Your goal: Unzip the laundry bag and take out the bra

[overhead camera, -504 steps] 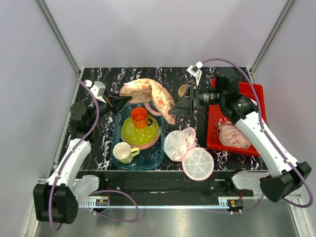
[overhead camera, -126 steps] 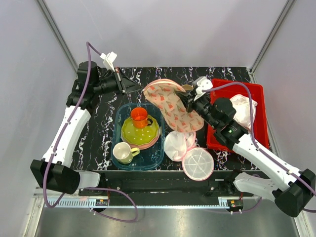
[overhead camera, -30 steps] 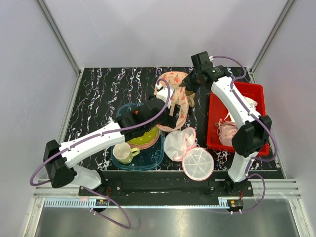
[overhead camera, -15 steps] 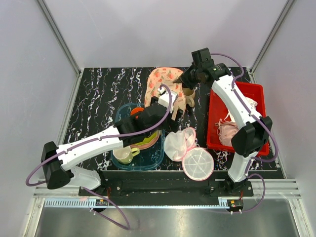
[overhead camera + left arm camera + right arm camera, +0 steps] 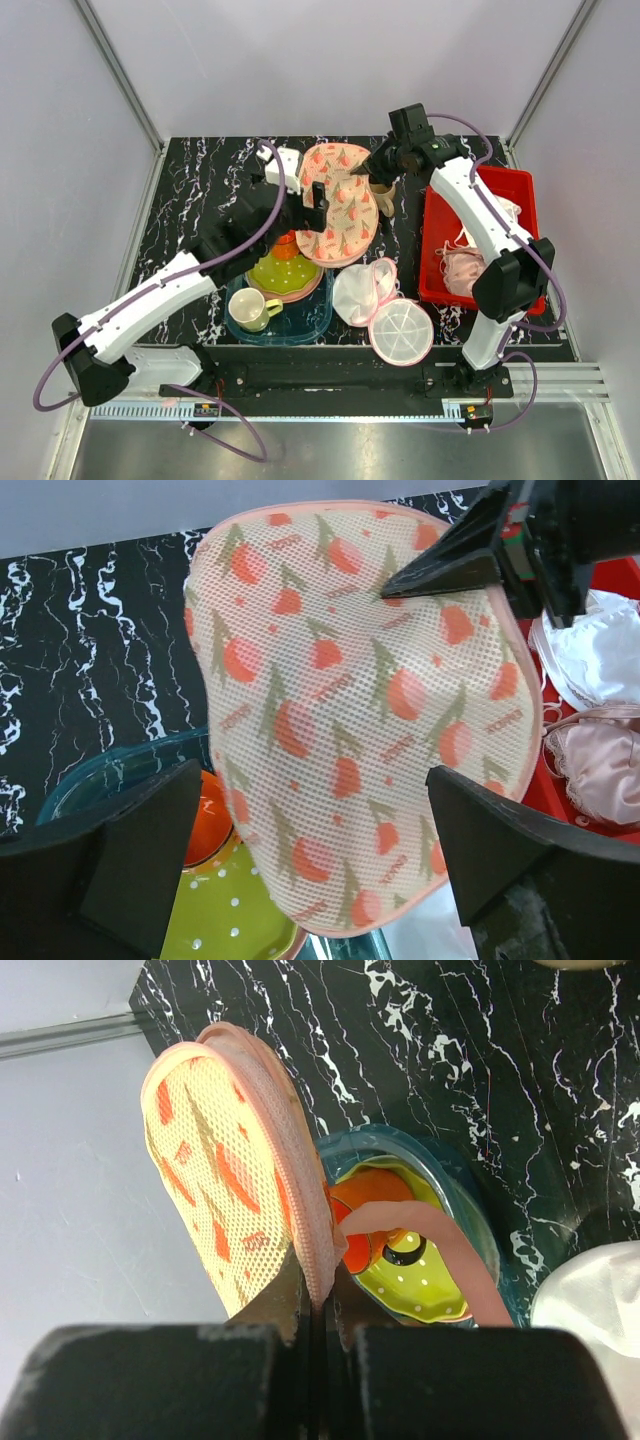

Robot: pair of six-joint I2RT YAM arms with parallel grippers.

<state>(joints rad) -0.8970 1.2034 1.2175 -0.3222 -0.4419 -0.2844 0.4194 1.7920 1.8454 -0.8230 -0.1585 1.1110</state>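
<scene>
Backing off leftward since half a second ago, the left gripper now stands just beside the laundry bag, fingers spread wide and holding nothing. From above, the bag shows its printed face to the camera. Its long axis runs far to near, and its near end is over the teal tray. The right gripper pinches its far right rim. The bra lies in the red bin, apart from the bag.

Left wrist view: the oval lies beyond the open fingers, slanting from upper left to lower right.

Right wrist view: the fingers are pressed together on the pink edging, and the bag is seen edge-on, reaching up and left.
</scene>
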